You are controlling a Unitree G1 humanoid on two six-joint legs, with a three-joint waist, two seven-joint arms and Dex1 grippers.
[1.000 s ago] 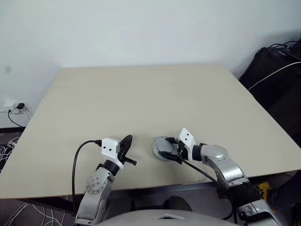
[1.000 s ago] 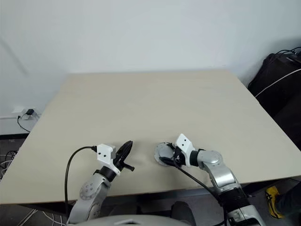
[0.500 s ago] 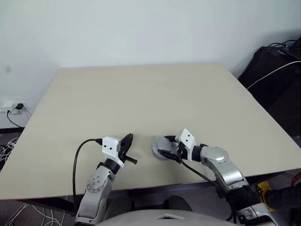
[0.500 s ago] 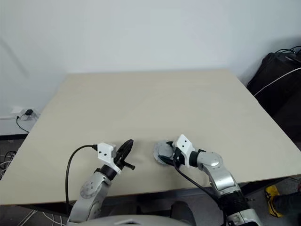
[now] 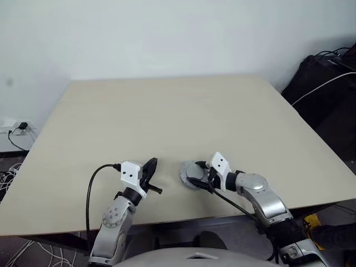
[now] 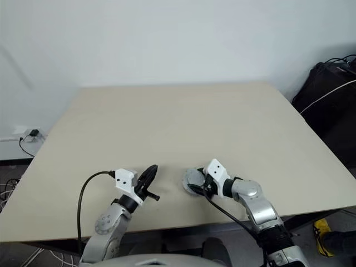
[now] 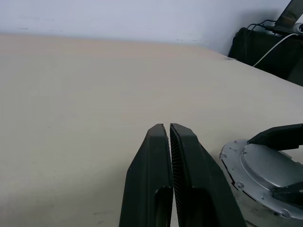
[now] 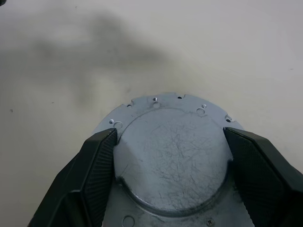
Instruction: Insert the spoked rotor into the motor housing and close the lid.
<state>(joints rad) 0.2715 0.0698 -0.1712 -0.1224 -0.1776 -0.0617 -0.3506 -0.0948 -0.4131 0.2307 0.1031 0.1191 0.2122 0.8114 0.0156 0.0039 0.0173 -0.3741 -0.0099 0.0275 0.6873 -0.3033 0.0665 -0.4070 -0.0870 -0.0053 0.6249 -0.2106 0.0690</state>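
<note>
Currently the left gripper (image 5: 150, 167) hovers just above the bare tabletop (image 5: 167, 117), fingers pressed together, holding nothing, pointing forward past the work.

Just to its right lies the lid (image 8: 173, 156), a flat grey disc with a notched edge and raised centre, sitting near the front edge of the tabletop. Whether the motor housing and spoked rotor are underneath it cannot be told; neither is visible.

The right gripper (image 8: 170, 161) straddles the lid's raised centre, one finger at each side, jaws spread wide. The fingers (image 8: 97, 163) appear to touch or nearly touch the raised boss; a firm clamp cannot be confirmed.

Judgement: the step in hand is seating or closing the lid. To do it well, keep the gripper centred on the boss so force is even, hold the lid level, and press straight down without twisting. A tilted lid could jam on one edge. The left gripper could steady the rim if the stack slides.
</note>
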